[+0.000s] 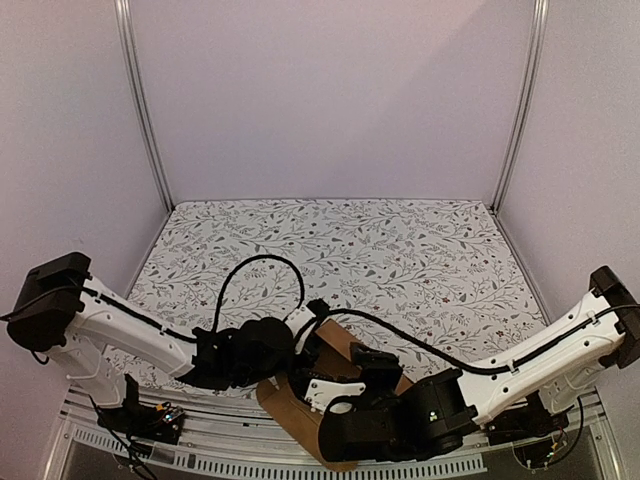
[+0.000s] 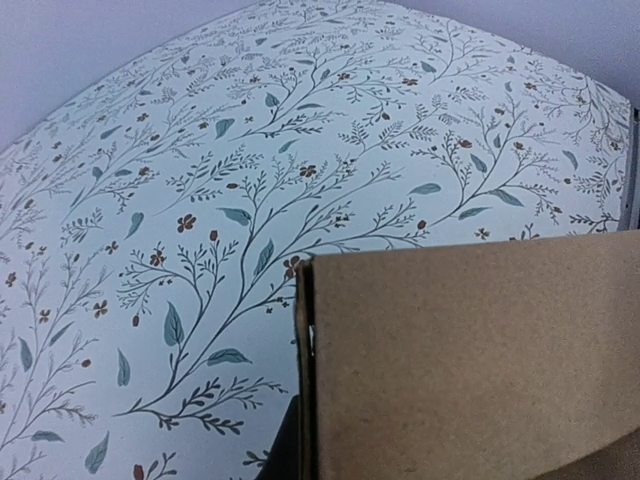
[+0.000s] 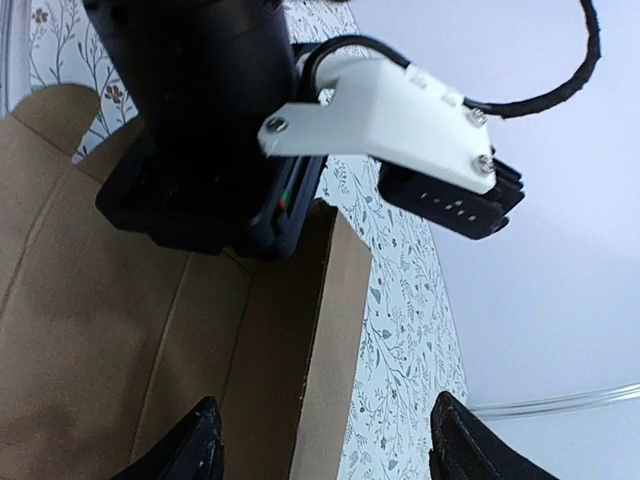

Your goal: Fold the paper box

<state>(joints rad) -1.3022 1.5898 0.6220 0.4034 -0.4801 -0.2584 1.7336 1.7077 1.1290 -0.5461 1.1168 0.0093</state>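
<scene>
The paper box (image 2: 470, 360), seemingly light and stiff, invites a pinch on its raised wall; right fingers (image 3: 200, 445) spread astride it, left fingers closed.

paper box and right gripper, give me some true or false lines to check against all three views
1. The paper box is plain brown with no print. True.
2. The box lies at the far edge of the table, by the back wall. False: it lies at the near edge, close to the arm bases.
3. The right gripper has its fingers spread wide apart. True.
4. The table cover is plain white. False: it carries a print of leaves and small flowers.
5. The box is folded shut on all sides. False: one panel stands up while the rest of the cardboard lies open.
</scene>
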